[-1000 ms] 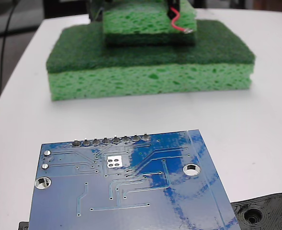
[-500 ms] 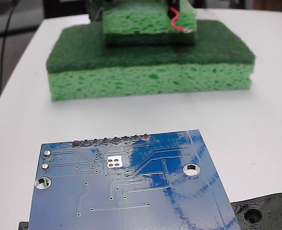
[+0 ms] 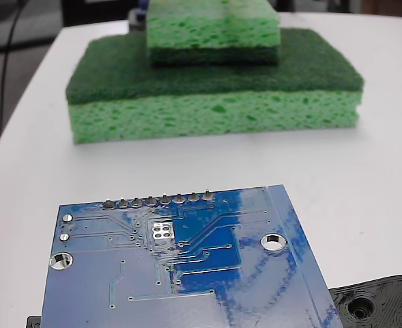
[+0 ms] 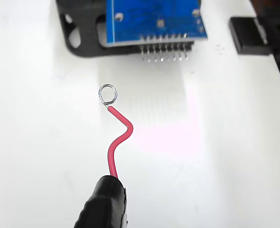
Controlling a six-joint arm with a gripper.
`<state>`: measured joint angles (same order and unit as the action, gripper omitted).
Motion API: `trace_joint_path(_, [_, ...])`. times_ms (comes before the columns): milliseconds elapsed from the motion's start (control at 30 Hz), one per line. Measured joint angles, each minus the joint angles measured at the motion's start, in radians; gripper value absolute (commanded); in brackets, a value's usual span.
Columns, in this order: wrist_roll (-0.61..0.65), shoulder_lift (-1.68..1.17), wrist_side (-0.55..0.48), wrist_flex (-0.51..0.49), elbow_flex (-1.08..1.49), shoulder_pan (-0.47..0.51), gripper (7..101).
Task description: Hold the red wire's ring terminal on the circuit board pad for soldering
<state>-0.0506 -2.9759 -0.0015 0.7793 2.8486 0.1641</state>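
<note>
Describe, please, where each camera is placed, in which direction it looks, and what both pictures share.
Fixed view: sits low at the table edge, looks across the circuit board and pad toward stacked green sponges; no robot part visible.
Wrist view: rides above, looks down at red wire, ring terminal; black sleeve shows.
Shared: the board, its pin row.

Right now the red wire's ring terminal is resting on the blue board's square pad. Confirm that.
Not so. In the wrist view the ring terminal on the red wire is short of the circuit board, over white table. In the fixed view the pad is bare.
</note>
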Motion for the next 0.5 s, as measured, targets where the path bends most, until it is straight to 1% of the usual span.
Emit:
trace_joint_path(133, [0.0,0.143,-0.015,-0.032,-0.097,-0.005,100.3])
trace_joint_path(333, [0.017,0.428,-0.003,-0.032,-0.308,-0.025,100.3])
trace_joint_path(500, [0.038,0.563,-0.002,-0.063,-0.403,0.005,100.3])
